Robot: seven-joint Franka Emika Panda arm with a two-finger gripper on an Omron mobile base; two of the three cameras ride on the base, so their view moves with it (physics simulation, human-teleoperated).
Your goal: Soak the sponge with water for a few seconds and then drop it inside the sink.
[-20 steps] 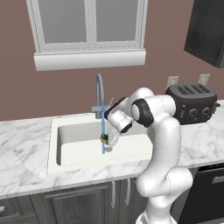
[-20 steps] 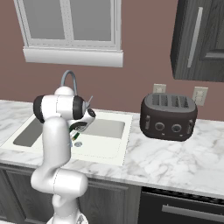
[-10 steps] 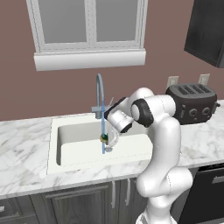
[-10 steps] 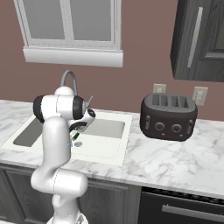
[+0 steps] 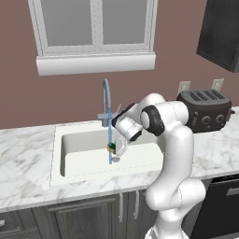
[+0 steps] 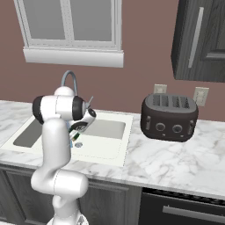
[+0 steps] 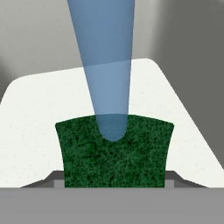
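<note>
Clamped on the sponge, the gripper hangs over the off-white sink, which is set in a white marble counter below a window in a brown wall. Water falls from the grey gooseneck tap straight onto the sponge. From the hand view, the stream lands on the sponge's dark green scrub face. From the right base view, a dark toaster stands on the counter beside the sink, with dark cabinets above.
</note>
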